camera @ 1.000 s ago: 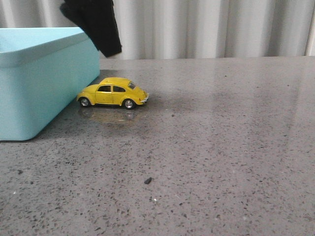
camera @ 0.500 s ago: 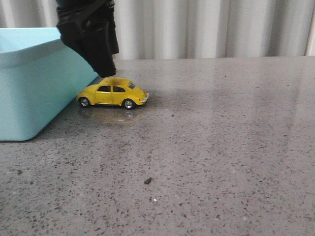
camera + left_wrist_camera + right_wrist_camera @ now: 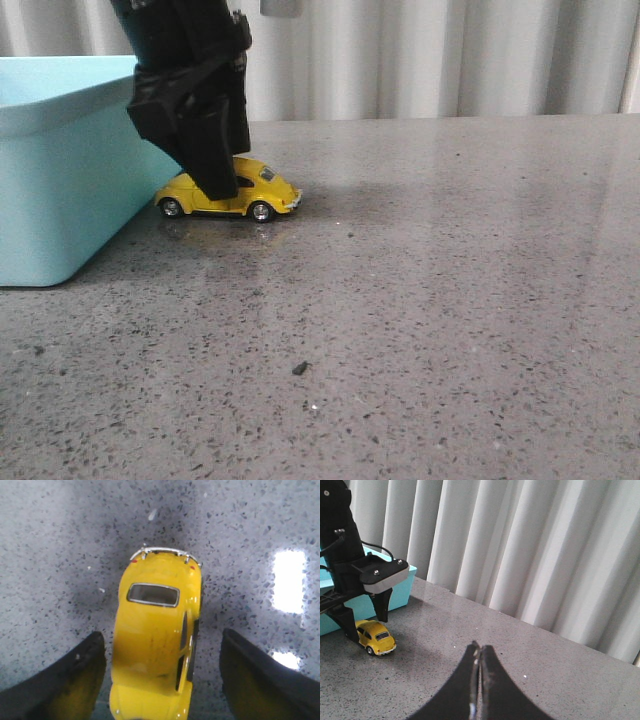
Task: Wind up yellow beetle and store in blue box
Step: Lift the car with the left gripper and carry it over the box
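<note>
Two open fingers straddle the yellow beetle (image 3: 232,193), so your grip spot is already framed.

From the front you see the left gripper (image 3: 215,185) down over the car's roof, the car on the table (image 3: 450,300) just beside the blue box (image 3: 70,180). Through the left wrist you see both fingers (image 3: 75,680) spread, clear of the flanks; close on the door panels, since the glossy, rounded, hard shell looks slippery and the toy likely light, with free-rolling wheels. From the right wrist, your right gripper (image 3: 479,680) hangs well apart, pressed closed on nothing.
</note>
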Robot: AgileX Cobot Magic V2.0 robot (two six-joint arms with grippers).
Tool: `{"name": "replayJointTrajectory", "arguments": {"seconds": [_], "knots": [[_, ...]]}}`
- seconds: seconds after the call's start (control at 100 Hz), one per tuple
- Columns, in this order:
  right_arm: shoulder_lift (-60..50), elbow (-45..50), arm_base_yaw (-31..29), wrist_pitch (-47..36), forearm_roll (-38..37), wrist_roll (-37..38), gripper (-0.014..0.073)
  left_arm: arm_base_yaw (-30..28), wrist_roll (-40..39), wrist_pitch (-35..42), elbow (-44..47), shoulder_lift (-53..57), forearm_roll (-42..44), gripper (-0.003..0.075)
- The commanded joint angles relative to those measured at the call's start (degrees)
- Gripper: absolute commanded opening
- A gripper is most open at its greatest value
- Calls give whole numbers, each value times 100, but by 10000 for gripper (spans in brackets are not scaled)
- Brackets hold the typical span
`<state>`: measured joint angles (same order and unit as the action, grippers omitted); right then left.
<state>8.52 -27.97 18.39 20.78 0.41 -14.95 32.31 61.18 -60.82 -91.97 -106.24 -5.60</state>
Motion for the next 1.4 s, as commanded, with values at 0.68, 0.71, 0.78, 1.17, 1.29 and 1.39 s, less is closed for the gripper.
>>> {"name": "replayJointTrajectory", "arguments": {"seconds": [0.68,0.71,0.78,1.17,1.29,1.39], "knots": [[67,-135,-4,-475,-6,-21,-62,-167,3,159,-206,76,-734,169],[67,-135,-4,-475,-6,-21,-62,-167,3,159,-206,76,-744,146],[67,-135,-4,-475,-6,-21,-62,-167,3,159,-229,76,-770,93],[67,-135,-4,-498,-6,-21,-62,-167,-62,-136,-1424,86,-1242,-15],[67,-135,-4,-533,-6,-21,-62,-274,-622,-167,-1958,94,-1158,-15],[67,-135,-4,-537,-6,-21,-62,-439,-1531,-248,-2372,94,-869,-15]]}}
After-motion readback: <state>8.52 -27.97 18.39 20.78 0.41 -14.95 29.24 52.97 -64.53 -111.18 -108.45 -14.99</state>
